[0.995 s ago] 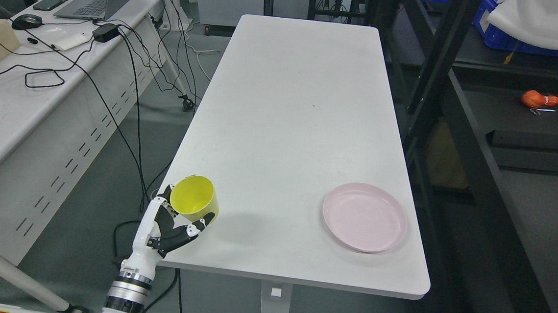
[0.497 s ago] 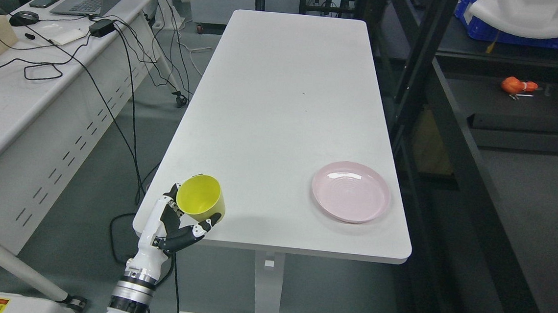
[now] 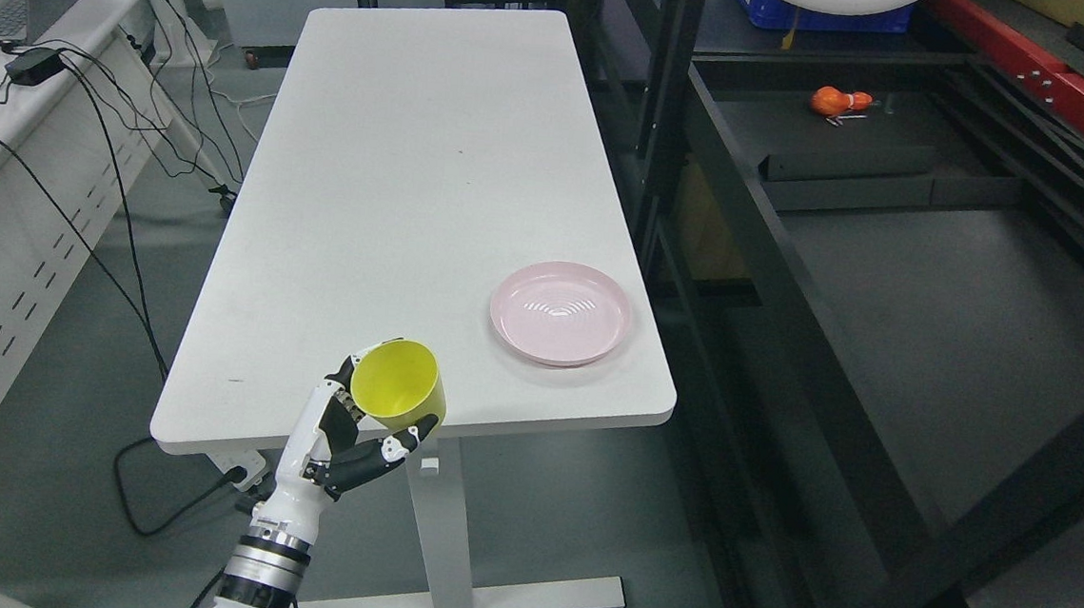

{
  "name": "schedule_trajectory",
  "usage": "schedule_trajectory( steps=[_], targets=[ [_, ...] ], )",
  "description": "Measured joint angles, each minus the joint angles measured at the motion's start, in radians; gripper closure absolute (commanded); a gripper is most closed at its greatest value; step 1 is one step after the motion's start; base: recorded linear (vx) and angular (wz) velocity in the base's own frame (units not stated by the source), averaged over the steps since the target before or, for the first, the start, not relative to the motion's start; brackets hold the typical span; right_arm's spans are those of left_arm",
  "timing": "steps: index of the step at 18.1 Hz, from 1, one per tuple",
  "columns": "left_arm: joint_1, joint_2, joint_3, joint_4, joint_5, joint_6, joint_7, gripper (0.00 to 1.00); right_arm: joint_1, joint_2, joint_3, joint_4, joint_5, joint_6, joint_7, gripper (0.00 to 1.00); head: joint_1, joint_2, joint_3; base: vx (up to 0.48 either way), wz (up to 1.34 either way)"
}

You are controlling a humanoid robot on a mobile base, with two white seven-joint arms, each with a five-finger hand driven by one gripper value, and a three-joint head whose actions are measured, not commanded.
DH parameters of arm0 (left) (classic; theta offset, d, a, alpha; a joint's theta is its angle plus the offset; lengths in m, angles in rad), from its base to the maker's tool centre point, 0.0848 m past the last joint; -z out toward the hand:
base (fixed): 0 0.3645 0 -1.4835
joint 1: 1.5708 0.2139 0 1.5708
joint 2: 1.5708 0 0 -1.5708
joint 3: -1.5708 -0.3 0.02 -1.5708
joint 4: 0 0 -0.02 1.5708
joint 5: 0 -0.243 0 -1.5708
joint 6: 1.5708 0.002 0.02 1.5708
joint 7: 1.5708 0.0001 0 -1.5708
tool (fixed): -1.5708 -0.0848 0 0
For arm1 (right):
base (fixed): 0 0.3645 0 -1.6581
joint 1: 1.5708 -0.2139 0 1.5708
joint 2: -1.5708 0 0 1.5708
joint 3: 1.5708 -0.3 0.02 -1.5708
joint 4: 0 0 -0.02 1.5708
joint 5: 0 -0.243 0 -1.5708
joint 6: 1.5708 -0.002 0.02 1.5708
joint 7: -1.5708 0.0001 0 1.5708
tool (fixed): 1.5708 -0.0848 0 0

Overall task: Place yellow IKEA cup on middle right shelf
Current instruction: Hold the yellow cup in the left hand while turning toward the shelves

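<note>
Shelving (image 3: 886, 299) of dark metal fills the right of the frame; a white desk (image 3: 397, 189) runs up the centre. On the desk's lower right sits an empty pink plate (image 3: 560, 312). At lower centre the left hand (image 3: 341, 443) grips the yellow cup (image 3: 398, 391), empty, raised off the desk. Carrying seems underway; next, swing the cup right toward the shelf.
</note>
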Motion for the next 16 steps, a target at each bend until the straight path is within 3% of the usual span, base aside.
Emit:
schedule_trajectory(
  steps=[16],
  targets=[
    [0.000, 0.000, -0.031, -0.005, 0.002, 0.001, 0.004, 0.93, 0.000, 0.000, 0.000, 0.000, 0.000, 0.000, 0.000, 0.01, 0.0000, 0.000, 0.000, -0.159, -0.14]
  ],
)
